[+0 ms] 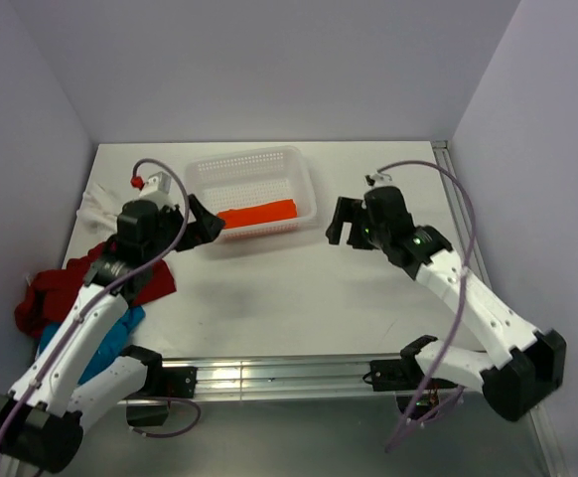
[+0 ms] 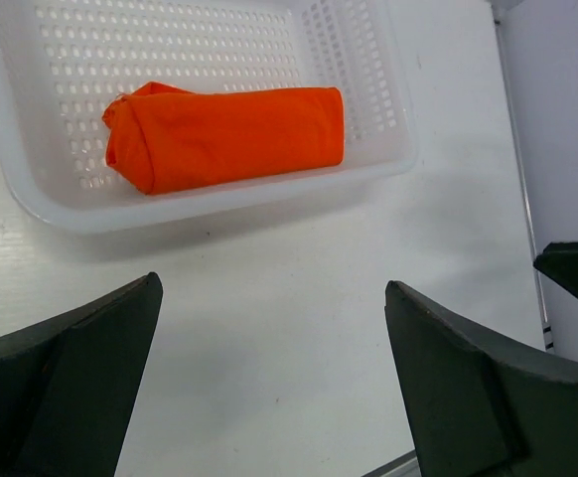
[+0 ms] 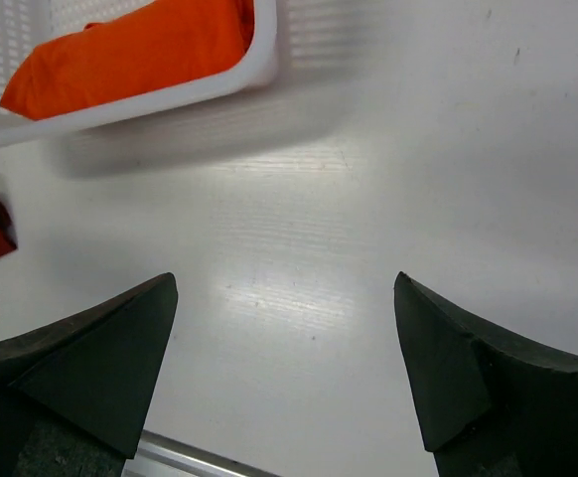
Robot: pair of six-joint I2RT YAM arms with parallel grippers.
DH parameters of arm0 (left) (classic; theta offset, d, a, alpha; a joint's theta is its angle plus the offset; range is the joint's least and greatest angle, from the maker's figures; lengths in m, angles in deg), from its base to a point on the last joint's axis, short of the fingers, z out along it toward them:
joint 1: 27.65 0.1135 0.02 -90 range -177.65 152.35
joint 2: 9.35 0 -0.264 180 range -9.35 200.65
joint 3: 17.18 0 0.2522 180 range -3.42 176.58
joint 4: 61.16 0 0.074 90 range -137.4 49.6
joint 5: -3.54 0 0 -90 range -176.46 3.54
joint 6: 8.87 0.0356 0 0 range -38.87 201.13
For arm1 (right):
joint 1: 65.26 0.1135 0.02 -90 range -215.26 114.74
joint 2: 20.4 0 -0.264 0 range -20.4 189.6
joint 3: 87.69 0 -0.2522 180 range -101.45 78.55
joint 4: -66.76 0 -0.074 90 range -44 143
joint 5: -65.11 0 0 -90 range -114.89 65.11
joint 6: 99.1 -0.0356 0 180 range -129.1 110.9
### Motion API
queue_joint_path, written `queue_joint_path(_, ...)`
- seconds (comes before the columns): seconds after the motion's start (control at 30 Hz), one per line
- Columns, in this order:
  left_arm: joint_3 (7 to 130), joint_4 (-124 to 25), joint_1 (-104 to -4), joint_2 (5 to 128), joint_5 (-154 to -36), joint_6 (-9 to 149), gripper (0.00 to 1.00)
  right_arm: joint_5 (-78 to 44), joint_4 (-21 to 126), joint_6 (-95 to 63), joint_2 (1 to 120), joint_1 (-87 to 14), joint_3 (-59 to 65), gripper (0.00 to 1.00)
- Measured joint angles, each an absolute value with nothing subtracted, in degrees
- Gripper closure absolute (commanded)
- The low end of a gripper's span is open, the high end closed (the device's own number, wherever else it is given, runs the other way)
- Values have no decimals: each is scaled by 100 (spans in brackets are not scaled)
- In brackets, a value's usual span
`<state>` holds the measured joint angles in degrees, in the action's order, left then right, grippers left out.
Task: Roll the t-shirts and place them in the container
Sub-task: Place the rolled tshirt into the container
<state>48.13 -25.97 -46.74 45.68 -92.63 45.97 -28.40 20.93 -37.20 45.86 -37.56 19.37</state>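
The orange t-shirt point(image 2: 229, 134) is a tight, smooth roll of soft cloth, bunched into folds at one end. It lies by the near wall inside the white plastic mesh basket point(image 2: 219, 204), at the far middle of the glossy white worktop point(image 1: 289, 298). A dark red t-shirt point(image 1: 46, 293), a blue t-shirt point(image 1: 132, 320) and a white t-shirt point(image 1: 95, 207) lie crumpled along the left edge. The left fingers point(image 2: 90, 368) and right fingers point(image 3: 80, 368), dark wedges, are spread wide and released, grasping nothing.
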Motion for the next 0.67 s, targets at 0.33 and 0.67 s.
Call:
queue_joint_path(0.33, 3019, -3071, -4676, 3169, -9263, 4042, 1, -3679, 2720, -4352, 2059, -3756, 3734, 7)
queue_joint_path(0.67, 2206, -3154, -4676, 2321, -9252, 3664, 1, -4147, 2633, -5014, 1871, -3756, 4256, 8)
